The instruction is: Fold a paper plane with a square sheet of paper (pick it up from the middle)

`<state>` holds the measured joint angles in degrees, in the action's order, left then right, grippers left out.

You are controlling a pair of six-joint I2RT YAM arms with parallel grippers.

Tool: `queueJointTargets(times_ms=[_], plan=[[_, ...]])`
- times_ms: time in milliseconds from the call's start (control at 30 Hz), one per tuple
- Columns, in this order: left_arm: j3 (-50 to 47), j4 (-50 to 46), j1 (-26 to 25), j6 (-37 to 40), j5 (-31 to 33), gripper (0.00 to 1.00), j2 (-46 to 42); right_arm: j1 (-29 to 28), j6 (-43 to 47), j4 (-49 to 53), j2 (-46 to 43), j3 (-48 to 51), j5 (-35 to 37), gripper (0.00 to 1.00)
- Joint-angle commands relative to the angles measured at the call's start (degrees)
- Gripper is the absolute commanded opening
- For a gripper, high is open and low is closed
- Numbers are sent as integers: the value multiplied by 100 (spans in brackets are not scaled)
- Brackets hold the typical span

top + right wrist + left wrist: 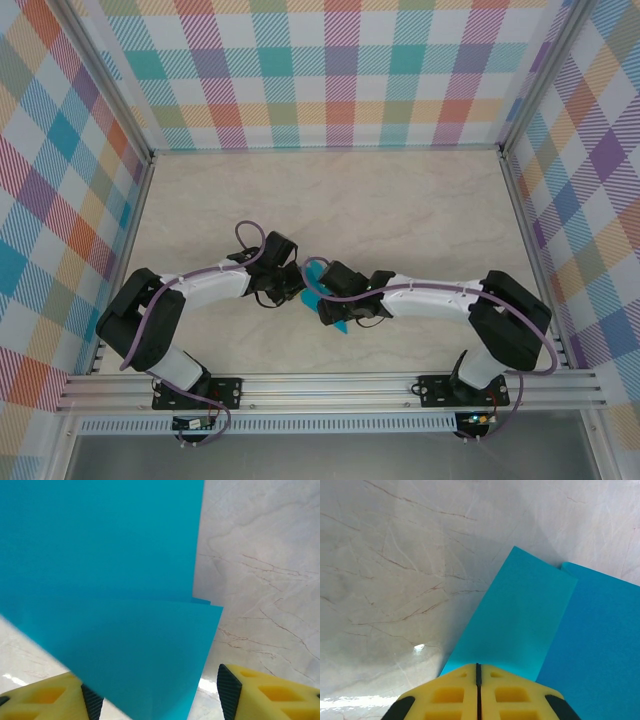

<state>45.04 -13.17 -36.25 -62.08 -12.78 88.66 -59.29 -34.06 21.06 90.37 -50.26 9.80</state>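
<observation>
Your left end effector [478, 670] is clamped on the paper [520, 615]; right end effector [157, 695] stands open, paper between its jaws (long axis running diagonally from far left to near right).

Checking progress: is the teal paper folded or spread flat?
Folded: one flap of the paper lies over another layer, edges visibly overlapping.

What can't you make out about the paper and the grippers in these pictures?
Left wrist view: the teal paper runs off the right edge; its near end disappears into the shut left gripper.
Right wrist view: paper cut off top and left; open right gripper cut off below.
Top view: both grippers cover most of the paper, so its folds are unreadable.
</observation>
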Motion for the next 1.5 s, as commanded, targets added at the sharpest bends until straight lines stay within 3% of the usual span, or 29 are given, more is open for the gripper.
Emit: queueJointTargets(times_ms=[0,333,800,933,1100,1233,1467], plan=[[197,-200,-49,87,48,7,82,-46,57,84,235,-161,60,63],[318,-522,-49,128,126,7,81,-328,40,385,849,-560,677,58],[294,-1049,-40,127,786,8,-501,-399,-138,657,454,-494,1307,20],[312,-1199,-31,143,911,9,-628,-399,-78,991,311,-552,1646,14],[297,-1355,1,93,1070,10,-780,-392,-298,1922,569,-942,2458,12],[77,-1152,299,-131,715,12,-881,-471,-483,2610,1119,-1376,2965,12],[-518,-973,991,-664,410,21,-1323,-772,-118,2229,1604,-1474,2932,16]])
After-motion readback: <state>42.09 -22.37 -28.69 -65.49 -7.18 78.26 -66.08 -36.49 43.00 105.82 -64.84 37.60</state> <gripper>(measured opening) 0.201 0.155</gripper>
